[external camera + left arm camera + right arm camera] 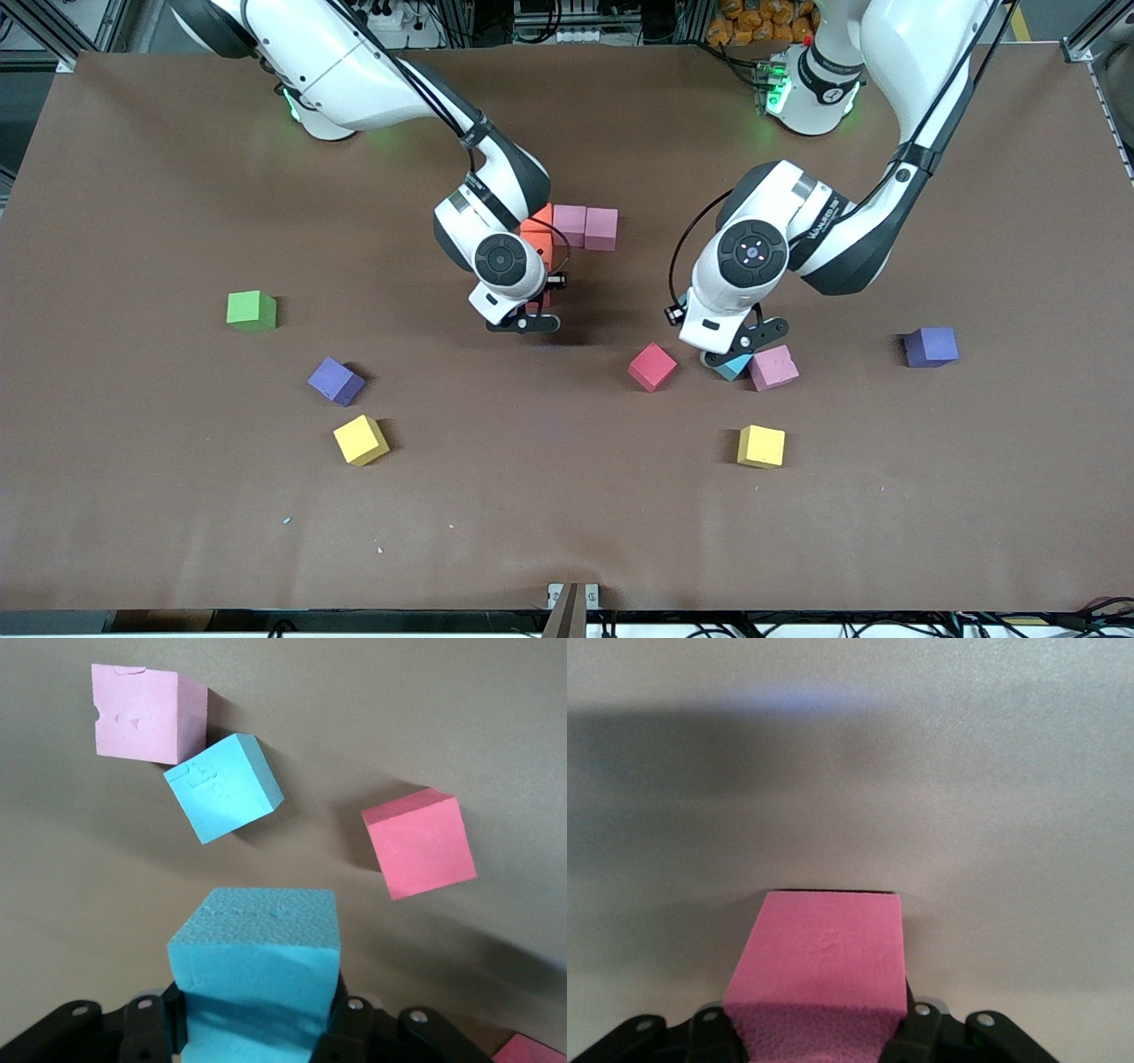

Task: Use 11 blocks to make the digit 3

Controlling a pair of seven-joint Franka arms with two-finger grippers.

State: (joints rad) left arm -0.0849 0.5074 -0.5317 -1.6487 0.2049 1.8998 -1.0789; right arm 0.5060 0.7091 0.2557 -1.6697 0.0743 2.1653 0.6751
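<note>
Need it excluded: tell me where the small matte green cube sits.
The small matte green cube sits alone toward the right arm's end of the table, with a purple cube nearest, closer to the front camera.

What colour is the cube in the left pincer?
Light blue cube in the left pincer; clearest in the left wrist view.

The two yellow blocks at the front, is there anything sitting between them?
No. In the front view the stretch of brown table between one yellow block and the other yellow block is bare.

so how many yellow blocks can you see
2. One yellow block lies near the front camera toward the right arm's end, beside a purple cube; the other yellow block lies toward the left arm's end. Arms may hide more.
</note>
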